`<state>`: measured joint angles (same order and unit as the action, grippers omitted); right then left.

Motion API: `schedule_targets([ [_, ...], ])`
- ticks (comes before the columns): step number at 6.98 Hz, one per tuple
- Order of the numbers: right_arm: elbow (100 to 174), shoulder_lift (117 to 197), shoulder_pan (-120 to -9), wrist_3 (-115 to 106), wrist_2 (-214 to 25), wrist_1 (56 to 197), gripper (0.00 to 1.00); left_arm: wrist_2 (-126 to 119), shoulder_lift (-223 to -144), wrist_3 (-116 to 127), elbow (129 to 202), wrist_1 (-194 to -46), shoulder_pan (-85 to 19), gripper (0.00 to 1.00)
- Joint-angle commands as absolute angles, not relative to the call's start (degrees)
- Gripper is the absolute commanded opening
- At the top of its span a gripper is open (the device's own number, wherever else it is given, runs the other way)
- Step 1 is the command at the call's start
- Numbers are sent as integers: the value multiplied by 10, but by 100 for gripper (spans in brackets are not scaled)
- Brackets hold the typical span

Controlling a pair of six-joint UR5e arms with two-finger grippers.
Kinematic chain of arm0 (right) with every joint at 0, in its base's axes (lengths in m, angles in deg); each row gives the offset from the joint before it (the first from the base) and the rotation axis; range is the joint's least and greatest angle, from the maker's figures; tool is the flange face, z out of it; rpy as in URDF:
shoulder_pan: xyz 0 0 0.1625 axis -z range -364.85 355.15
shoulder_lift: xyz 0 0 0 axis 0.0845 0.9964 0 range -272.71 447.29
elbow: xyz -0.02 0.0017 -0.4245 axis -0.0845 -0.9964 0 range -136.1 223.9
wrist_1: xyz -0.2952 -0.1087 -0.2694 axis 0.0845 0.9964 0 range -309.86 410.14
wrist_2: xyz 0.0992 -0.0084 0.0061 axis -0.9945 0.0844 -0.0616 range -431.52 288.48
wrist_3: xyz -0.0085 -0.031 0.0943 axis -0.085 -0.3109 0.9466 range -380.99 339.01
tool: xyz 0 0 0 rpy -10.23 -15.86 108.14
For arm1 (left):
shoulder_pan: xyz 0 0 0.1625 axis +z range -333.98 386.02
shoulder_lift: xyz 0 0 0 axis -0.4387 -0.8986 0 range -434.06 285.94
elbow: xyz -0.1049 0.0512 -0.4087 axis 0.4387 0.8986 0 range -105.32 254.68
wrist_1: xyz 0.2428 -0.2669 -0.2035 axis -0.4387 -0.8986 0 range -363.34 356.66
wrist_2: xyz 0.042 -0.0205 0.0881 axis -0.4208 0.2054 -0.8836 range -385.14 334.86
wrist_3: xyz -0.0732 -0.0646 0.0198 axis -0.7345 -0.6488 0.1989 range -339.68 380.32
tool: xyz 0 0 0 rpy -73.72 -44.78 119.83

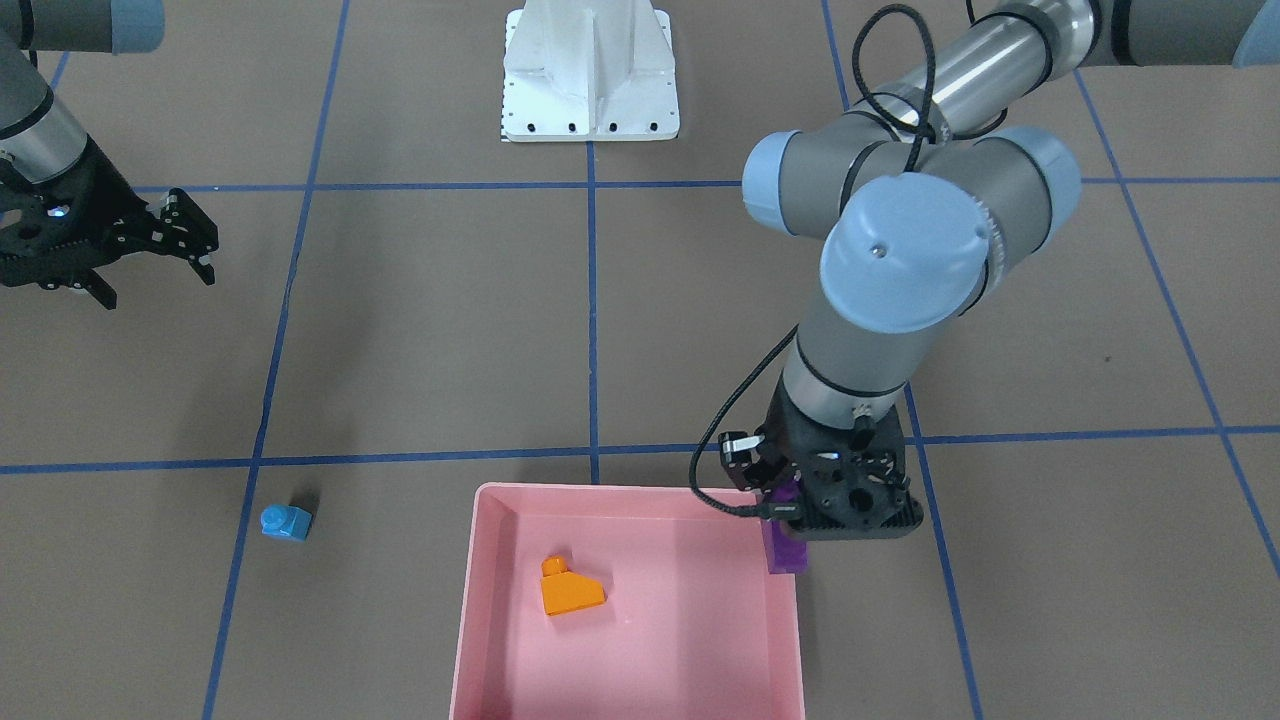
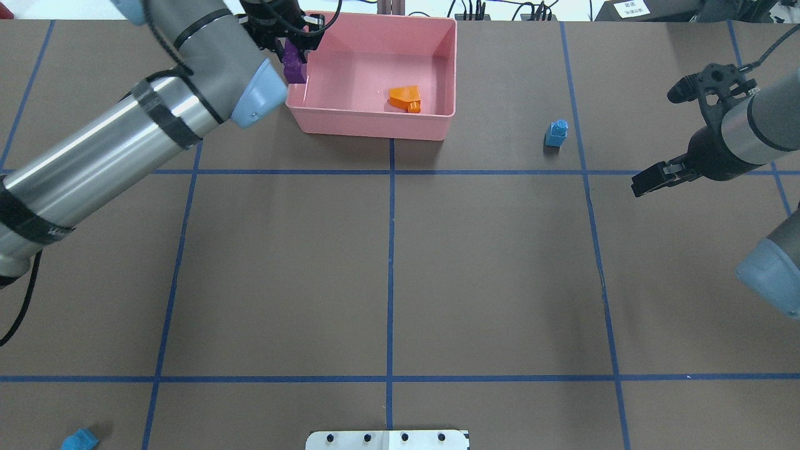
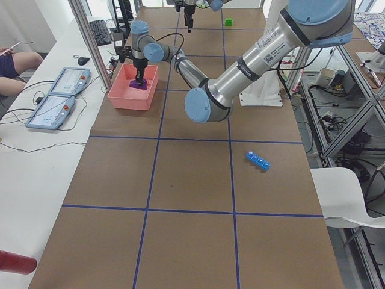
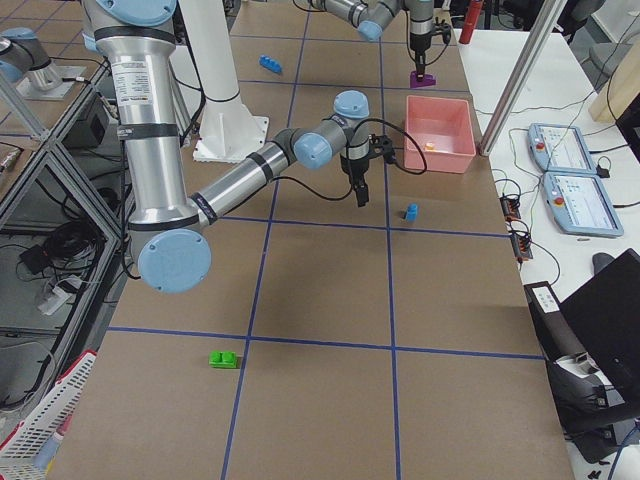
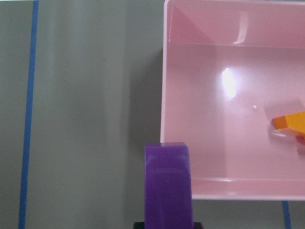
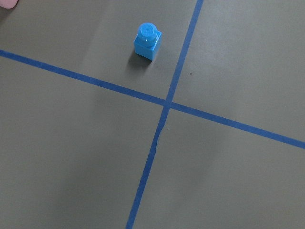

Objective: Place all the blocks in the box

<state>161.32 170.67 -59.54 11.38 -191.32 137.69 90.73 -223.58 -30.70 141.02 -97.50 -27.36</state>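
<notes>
Purple block [image 5: 167, 183], low in the wrist frame, clamped by left end effector [image 2: 291, 50] above box [image 5: 164, 119] rim; likely light, stiff, slippery: hold flat sides. Right end effector [image 1: 160, 288] spread apart.

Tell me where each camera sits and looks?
Front-facing: across the table, facing the robot base; left arm on its right, holding the purple block.
Overhead: behind the robot, looking forward and down; both arms.
Exterior left: table's left end; left arm nearest.
Exterior right: opposite end; right arm nearest.
Left wrist: down past the purple block onto the pink box.
Right wrist: down at the small blue block; no arm.
Shared: front-facing and overhead show the orange block.
</notes>
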Motion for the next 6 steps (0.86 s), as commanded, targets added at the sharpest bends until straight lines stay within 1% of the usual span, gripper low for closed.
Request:
schedule_targets([
  [1, 1613, 1705, -595, 115, -1913, 1377, 100, 885, -2331, -320, 1234, -1043, -272, 0],
  [2, 1613, 1702, -595, 116, -1913, 1378, 100, 885, -2366, -316, 1170, -1056, -270, 0],
  [4, 1613, 1702, -595, 116, -1912, 1377, 100, 886, -2363, -267, 1167, -1056, -262, 0],
  [6, 1613, 1702, -595, 116, -1912, 1377, 100, 891, -2344, -222, 1170, -1056, -259, 0],
])
